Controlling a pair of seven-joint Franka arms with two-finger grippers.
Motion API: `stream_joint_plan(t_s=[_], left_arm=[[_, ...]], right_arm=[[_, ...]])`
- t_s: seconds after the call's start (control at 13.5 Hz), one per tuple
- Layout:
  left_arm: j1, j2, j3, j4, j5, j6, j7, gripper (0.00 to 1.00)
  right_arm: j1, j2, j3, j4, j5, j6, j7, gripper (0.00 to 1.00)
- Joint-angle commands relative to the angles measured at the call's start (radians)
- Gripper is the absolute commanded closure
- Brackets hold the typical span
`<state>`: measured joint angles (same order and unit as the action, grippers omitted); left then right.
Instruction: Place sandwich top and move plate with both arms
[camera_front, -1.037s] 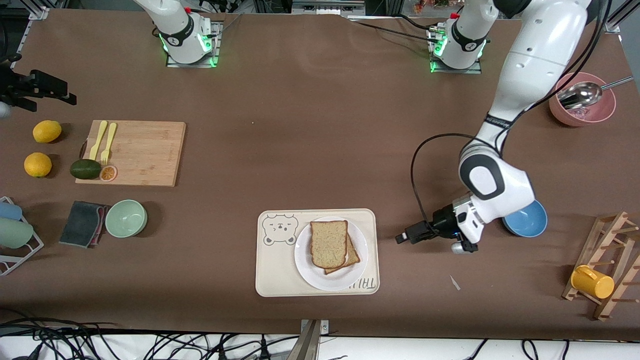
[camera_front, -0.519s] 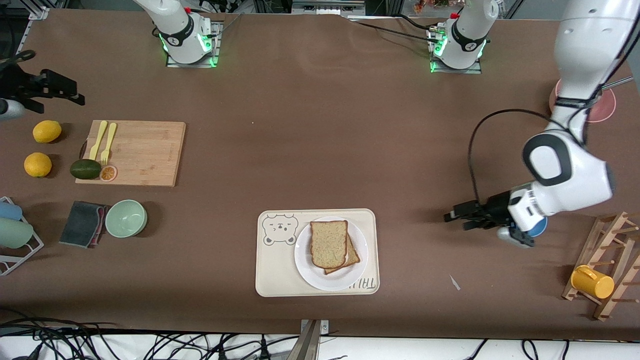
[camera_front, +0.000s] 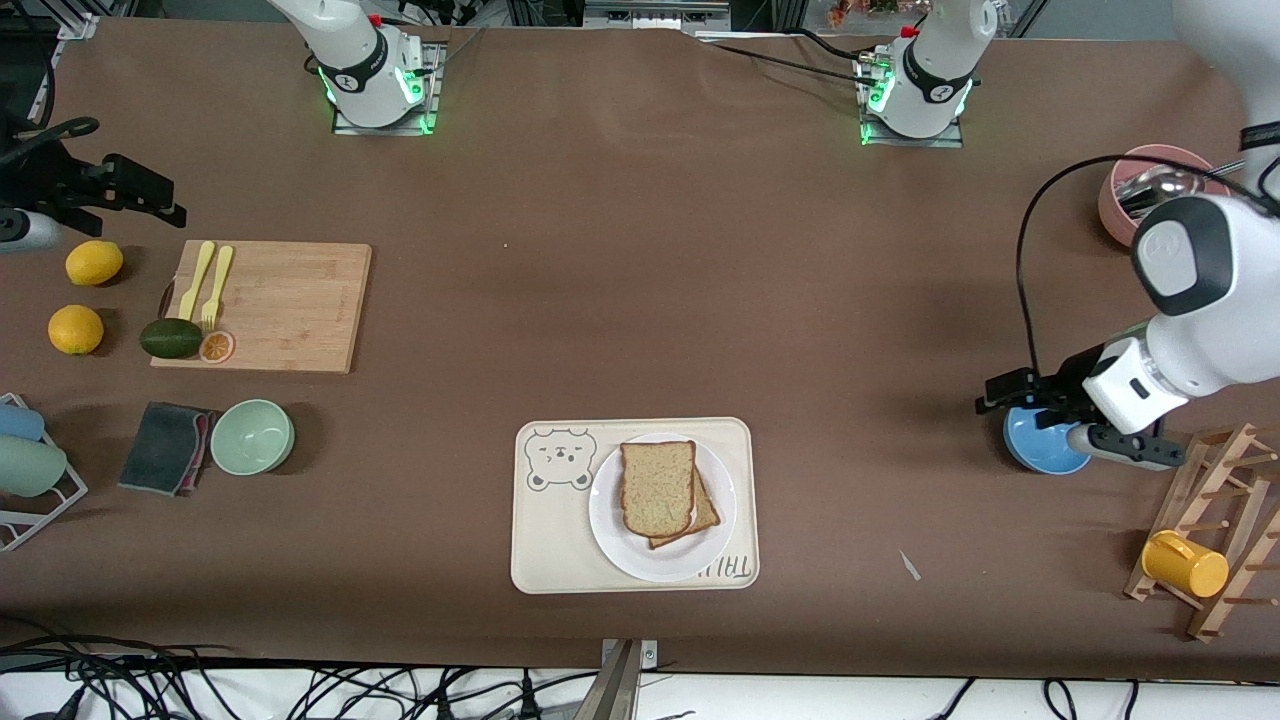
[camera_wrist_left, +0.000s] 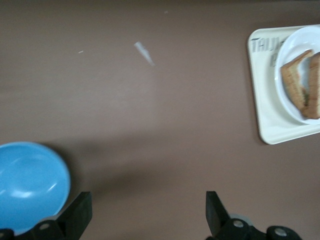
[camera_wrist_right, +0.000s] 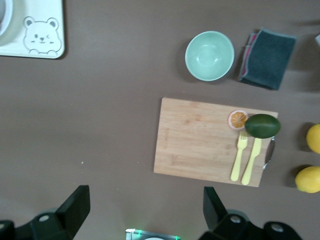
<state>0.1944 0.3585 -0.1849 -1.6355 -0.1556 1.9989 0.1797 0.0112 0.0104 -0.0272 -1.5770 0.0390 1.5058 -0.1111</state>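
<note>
The sandwich top (camera_front: 657, 487) lies flat on a second slice on the white plate (camera_front: 612, 530). The plate stands on a cream tray (camera_front: 540, 540) with a bear drawing. My left gripper (camera_front: 1000, 392) is open and empty, over the table beside a blue bowl (camera_front: 1045, 445), well off the tray toward the left arm's end. In the left wrist view (camera_wrist_left: 147, 212) its fingers are wide apart, and the plate (camera_wrist_left: 300, 40) and top slice (camera_wrist_left: 315, 85) show at the frame edge. My right gripper (camera_front: 150, 190) is open and empty at the right arm's end; its wrist view (camera_wrist_right: 145, 205) shows bare table and part of a green-lit robot base between its fingers.
A cutting board (camera_front: 280, 305) holds yellow cutlery and an avocado. Two lemons, a green bowl (camera_front: 252, 436) and a dark cloth lie near it. A pink bowl with a spoon (camera_front: 1130, 200) and a wooden rack with a yellow cup (camera_front: 1185, 563) stand at the left arm's end.
My left gripper has swung away from the tray toward the left arm's end, to beside the blue bowl. My right gripper has shifted a little toward the table's middle. The sandwich has not moved.
</note>
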Motion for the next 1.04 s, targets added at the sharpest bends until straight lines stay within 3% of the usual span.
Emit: stream_joint_plan(t_s=[0.0,0.15,0.44,0.59,0.96], left_arm=[[-0.007,-0.024,-0.013,0.127,0.176,-0.182,-0.173,0.0],[-0.012,-0.032,-0.019,0.193,0.241,-0.274,-0.233,0.0],[-0.003,-0.134,-0.011,0.203,0.243,-0.397,-0.282,0.0],[-0.003,-0.179,-0.011,0.195,0.242,-0.42,-0.327,0.0],[-0.033,-0.208,-0.018,0.189,0.238,-0.44,-0.361,0.0]], right_arm=[[-0.022,-0.003,0.076,0.02,-0.082,0.001,0.021,0.0],[-0.025,-0.004,0.073,0.018,-0.068,-0.003,0.028,0.0],[-0.028,-0.001,0.059,0.014,-0.028,0.004,0.028,0.0],[-0.028,0.002,0.023,0.012,0.012,0.005,0.025,0.0],[-0.028,0.006,0.018,0.02,-0.001,-0.002,0.011,0.0]])
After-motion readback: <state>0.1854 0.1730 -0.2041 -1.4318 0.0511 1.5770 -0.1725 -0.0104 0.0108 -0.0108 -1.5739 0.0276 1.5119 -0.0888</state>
